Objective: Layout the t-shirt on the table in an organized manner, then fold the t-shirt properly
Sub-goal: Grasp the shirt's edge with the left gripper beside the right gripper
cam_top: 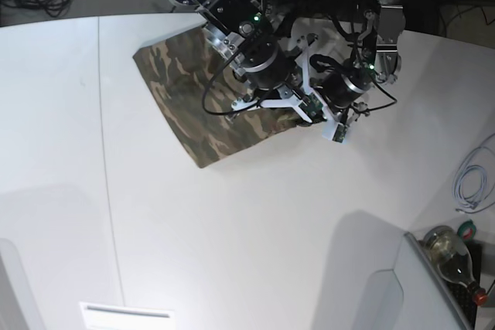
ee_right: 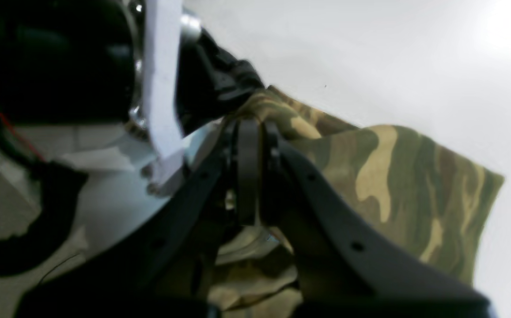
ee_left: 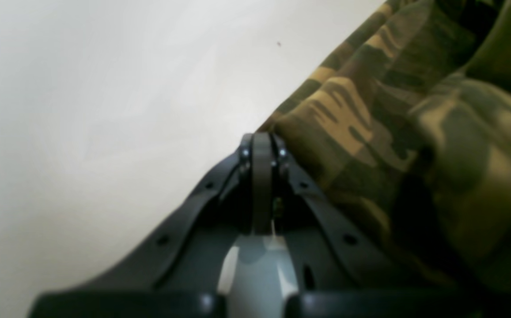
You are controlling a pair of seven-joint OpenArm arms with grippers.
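On the table [cam_top: 255, 237], toward its far edge, the t-shirt [cam_top: 186, 106]: camouflage cloth spread partly flat, one straight hem angled toward the table's middle, the rest bunched beneath two arms crowded side by side. Left gripper [ee_left: 262, 141] shut tight at the shirt's edge, a sliver of fabric seemingly pinched between its jaws, white tabletop beside it. Right gripper [ee_right: 248, 126] likewise clamped on a gathered fold of the shirt, just beside the other arm's wrist. Soft, light, limp material by the look of it, likely to drape and wrinkle rather than hold shape; best taken at corners, hems or shoulder seams and drawn taut before any fold.
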